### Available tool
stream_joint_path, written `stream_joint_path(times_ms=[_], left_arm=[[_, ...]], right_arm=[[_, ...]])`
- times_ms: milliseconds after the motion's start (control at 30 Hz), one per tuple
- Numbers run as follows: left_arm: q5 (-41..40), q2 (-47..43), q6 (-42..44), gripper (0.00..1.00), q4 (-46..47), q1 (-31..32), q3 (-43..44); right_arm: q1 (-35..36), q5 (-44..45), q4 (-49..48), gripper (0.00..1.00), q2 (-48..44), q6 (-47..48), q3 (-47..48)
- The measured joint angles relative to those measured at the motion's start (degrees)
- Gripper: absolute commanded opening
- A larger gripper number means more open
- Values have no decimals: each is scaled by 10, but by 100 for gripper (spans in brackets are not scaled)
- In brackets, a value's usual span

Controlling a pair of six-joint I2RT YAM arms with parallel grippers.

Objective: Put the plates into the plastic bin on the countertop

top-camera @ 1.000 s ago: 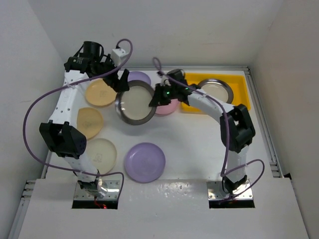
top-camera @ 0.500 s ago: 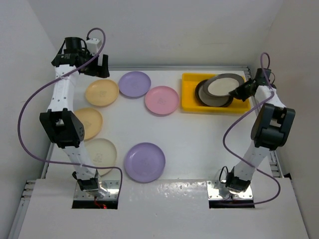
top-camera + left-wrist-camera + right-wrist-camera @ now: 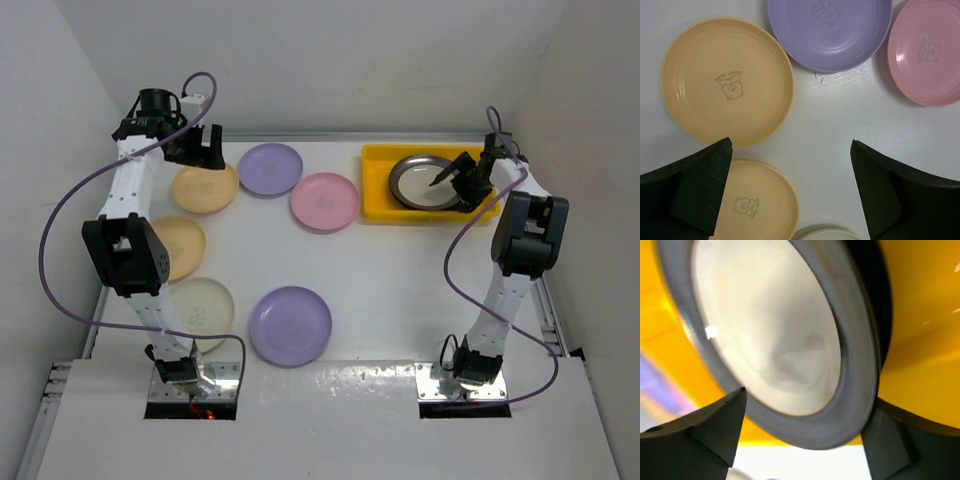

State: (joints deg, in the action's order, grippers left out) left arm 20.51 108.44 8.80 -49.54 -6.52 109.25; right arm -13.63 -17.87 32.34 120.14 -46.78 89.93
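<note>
**A:** Right side?

**B:** Your right gripper (image 3: 456, 180) sits at the upper right, fingers spread. The rim of the grey plate (image 3: 418, 180) shows between them, and that plate lies flat in the plastic bin (image 3: 378, 212). Lift straight up so you don't drag the rim.

**A:** Left?

**B:** Left gripper (image 3: 789, 150) is spread wide and empty, above the yellow plate (image 3: 727, 90) at the upper left of the countertop (image 3: 400, 290). Come down over one edge and pinch the lip firmly. Tip it clear of its neighbours before you carry it.
</note>
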Motion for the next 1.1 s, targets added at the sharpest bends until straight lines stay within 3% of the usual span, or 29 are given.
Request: stream_joint_path(times_ms=[133, 200, 367, 500, 533, 567, 633, 767, 833, 1000, 1067, 1100], left_arm=[[7, 0, 0, 100, -1, 0, -8], [10, 0, 2, 100, 0, 0, -9], [10, -1, 9, 100, 4, 0, -15], [8, -11, 16, 100, 6, 0, -30], [6, -19, 17, 100, 8, 0, -38], [5, -28, 20, 100, 8, 0, -48], [1, -55, 28, 100, 10, 0, -75], [-16, -122, 32, 97, 23, -3, -149], [-30, -156, 30, 97, 26, -10, -192], [-53, -236, 28, 97, 37, -53, -298], [-60, -263, 29, 97, 36, -65, -323], [-63, -273, 30, 97, 36, -67, -329]], right_arm=[[27, 85, 87, 92, 51, 48, 98], [45, 150, 124, 100, 64, 80, 136], [97, 298, 188, 100, 65, 149, 169], [132, 347, 199, 95, 26, 168, 141], [142, 342, 178, 81, -5, 179, 105], [157, 332, 160, 74, -41, 194, 67], [211, 273, 118, 68, -134, 216, -29], [400, 114, 56, 83, -188, 246, -102], [491, 61, 20, 82, -154, 250, -113], [608, 54, -14, 51, -74, 230, -159], [626, 86, -22, 33, -59, 217, -175], [631, 102, -22, 14, -60, 209, -177]])
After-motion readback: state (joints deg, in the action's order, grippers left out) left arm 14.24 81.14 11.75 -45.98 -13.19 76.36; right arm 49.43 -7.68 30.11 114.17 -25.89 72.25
